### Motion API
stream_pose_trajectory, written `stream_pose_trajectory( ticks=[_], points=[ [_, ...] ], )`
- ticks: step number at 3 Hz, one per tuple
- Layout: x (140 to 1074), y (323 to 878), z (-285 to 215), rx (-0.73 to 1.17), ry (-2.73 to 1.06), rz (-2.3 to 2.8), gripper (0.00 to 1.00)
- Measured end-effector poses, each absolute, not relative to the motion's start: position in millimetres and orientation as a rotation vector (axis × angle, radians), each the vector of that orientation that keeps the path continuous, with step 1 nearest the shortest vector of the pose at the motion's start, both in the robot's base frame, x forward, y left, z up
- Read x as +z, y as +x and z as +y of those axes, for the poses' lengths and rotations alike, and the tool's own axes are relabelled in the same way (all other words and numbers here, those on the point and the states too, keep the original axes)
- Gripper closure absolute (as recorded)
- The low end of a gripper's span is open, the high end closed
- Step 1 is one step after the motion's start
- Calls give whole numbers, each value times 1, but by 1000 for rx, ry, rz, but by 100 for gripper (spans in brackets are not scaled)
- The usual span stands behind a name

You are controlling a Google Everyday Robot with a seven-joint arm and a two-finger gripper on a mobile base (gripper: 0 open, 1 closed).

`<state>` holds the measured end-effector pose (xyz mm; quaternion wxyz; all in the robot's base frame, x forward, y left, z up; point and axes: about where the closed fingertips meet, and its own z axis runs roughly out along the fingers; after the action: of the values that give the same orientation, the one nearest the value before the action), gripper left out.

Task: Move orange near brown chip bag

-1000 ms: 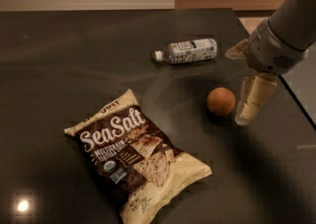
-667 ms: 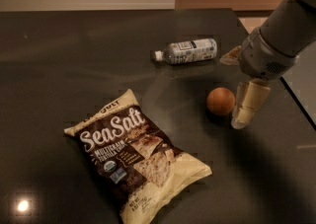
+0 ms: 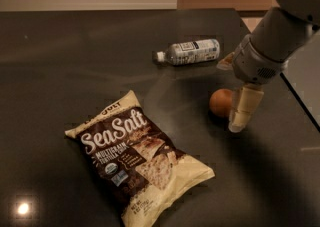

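The orange [image 3: 220,102] lies on the dark table, right of centre. The brown chip bag [image 3: 137,156], dark brown and cream with "Sea Salt" lettering, lies flat to its lower left, about a bag's width away. My gripper [image 3: 230,96] hangs from the grey arm at the upper right and is open. Its near cream finger [image 3: 243,108] points down and stands against the orange's right side, covering its edge. The other finger [image 3: 226,62] shows just behind the orange. The orange rests on the table.
A clear plastic water bottle [image 3: 189,51] lies on its side behind the orange. The table's right edge [image 3: 300,96] runs diagonally close behind the arm. A bright light reflection sits at the lower left [image 3: 22,208].
My gripper has moved left and down, so its near finger now reaches the orange's right side. The orange, bag and bottle have not moved.
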<state>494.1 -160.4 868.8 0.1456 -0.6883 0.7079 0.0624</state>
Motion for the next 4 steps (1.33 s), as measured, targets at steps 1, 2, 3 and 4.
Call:
stream_pose_trajectory(
  ticks=[1, 2, 3, 4],
  points=[
    [861, 496, -161, 179, -1997, 2053, 18],
    [857, 496, -167, 183, -1999, 2081, 42],
    [858, 495, -172, 181, -2001, 2095, 65],
    [871, 494, -164, 205, -2027, 2075, 87]
  ],
)
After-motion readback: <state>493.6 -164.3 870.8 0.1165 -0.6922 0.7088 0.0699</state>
